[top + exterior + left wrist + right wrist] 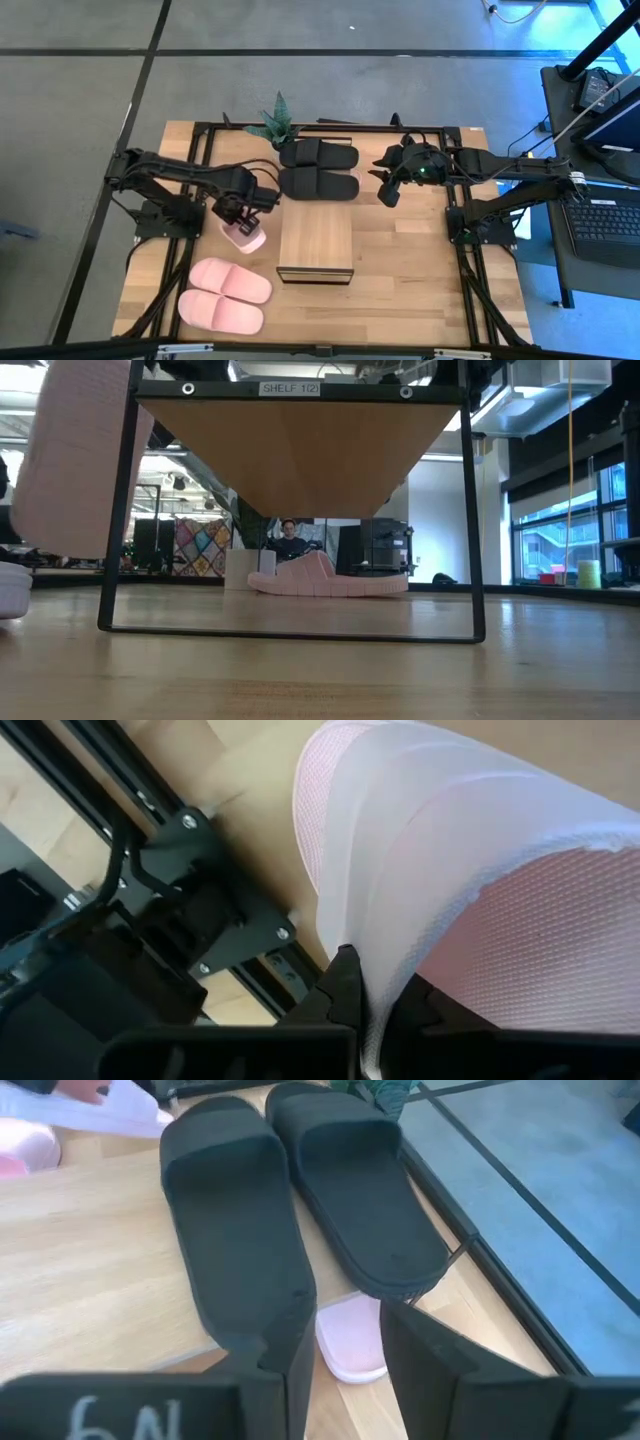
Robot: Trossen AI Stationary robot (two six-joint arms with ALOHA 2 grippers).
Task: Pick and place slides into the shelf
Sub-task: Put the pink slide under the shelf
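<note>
A: Your left end effector [243, 215] is clamped on a pale pink slide [245, 236], lifted beside the shelf [315, 245], likely to slot it underneath.

B: And the right end effector [386, 187]?

A: It hangs with fingers parted, just past the black pair [318, 168]. One pink slide [328, 577] already lies under the shelf; another pink pair [225, 294] waits on the bench [420, 270].
</note>
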